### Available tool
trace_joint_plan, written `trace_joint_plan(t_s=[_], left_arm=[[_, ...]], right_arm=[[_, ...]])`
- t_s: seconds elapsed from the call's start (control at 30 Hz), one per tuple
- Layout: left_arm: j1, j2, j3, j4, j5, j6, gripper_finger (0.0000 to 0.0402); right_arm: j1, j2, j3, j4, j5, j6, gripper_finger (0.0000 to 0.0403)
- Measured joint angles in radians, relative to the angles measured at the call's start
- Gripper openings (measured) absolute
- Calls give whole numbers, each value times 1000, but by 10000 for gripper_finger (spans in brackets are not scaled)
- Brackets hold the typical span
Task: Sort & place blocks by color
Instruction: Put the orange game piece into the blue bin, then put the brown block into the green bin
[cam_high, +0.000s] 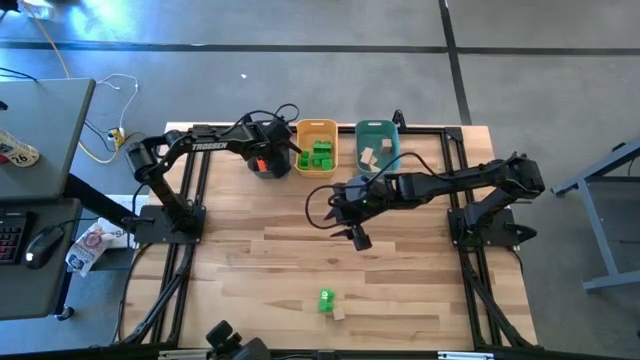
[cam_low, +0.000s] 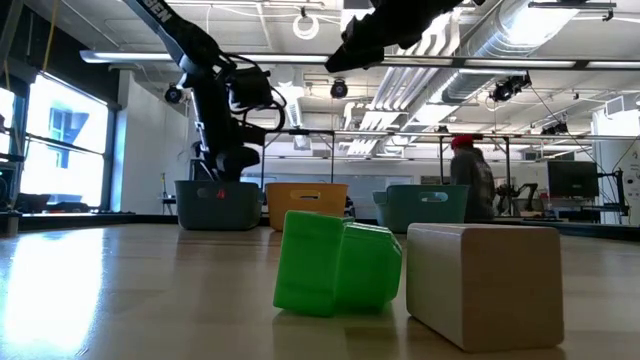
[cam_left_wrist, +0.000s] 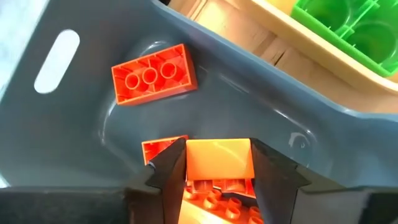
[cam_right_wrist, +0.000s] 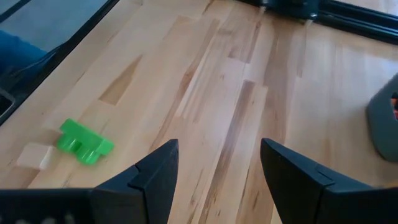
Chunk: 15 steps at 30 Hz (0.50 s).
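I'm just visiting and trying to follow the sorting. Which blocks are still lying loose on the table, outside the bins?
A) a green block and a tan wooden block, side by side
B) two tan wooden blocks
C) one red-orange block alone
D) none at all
A: the high view shows a green block next to a tan wooden block near the table's front edge, far from the three bins.

My arms (cam_high: 440, 185) are matte black, jointed tubes trailing black cables; white TROSSEN lettering (cam_high: 208, 147) marks my left forearm.

Grey floor (cam_high: 300, 70), desk (cam_high: 40, 120) w/ keyboard, ceiling ducts (cam_low: 560, 30)
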Motion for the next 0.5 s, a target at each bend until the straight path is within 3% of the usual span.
trace_joint_plan(t_s=[0.13,0.5], left_arm=[[0,-8,0,-1,5,-48,160],[2,-12,15,-103,33,-109,222]], right_arm=[[9,0,-1,-16,-46,-35,213],[88,0,-1,-15,-49,-41,213]])
